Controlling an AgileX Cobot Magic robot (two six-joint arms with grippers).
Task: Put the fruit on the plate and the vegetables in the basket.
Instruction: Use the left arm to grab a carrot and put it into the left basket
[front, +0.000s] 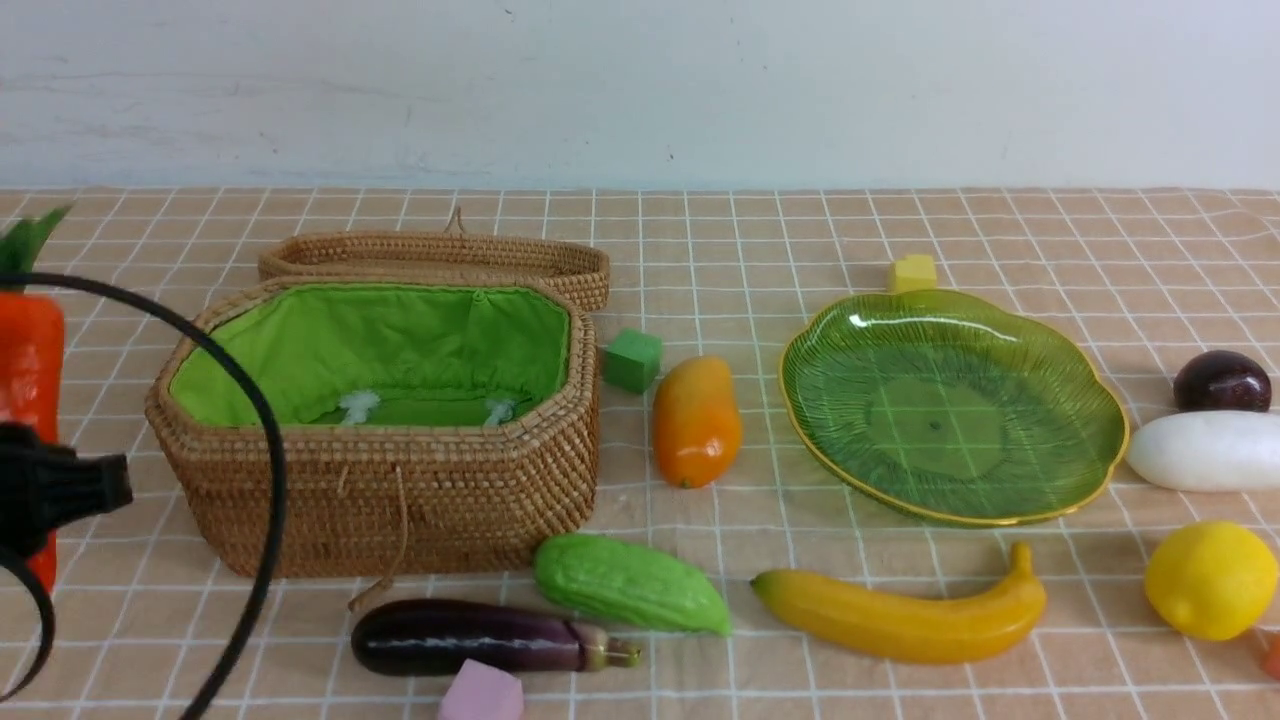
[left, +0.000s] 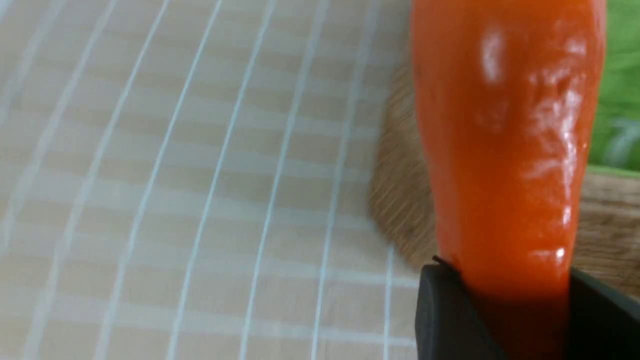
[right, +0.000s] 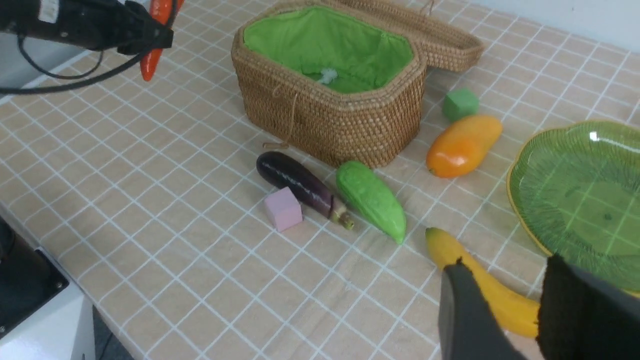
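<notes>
While the left gripper (left: 510, 300) is clamped on the carrot (left: 505, 150), the carrot is raised at the left edge of the front view, left of the basket (front: 400, 510). The right gripper (right: 515, 295) has its fingertips apart with nothing between them. Bare tabletop (front: 110, 640) extends along the near left side. The gap between basket and plate (front: 950, 420) contains the mango (front: 697, 425) and, just beside it on the far left, a green cube (front: 633, 360). The near side of the basket is bordered by the gourd (front: 630, 585) and the eggplant (front: 480, 638), with a pink cube (front: 482, 692) at the near edge. The banana (front: 905, 615) lies near side of the plate. Right of the plate are the dark round fruit (front: 1222, 381), the radish (front: 1210, 450) and, nearer, the lemon (front: 1211, 580). The basket is uncovered, its lid (front: 430, 255) at the far side; no vegetable is visible on its green lining (front: 420, 330). The plate holds no fruit.
</notes>
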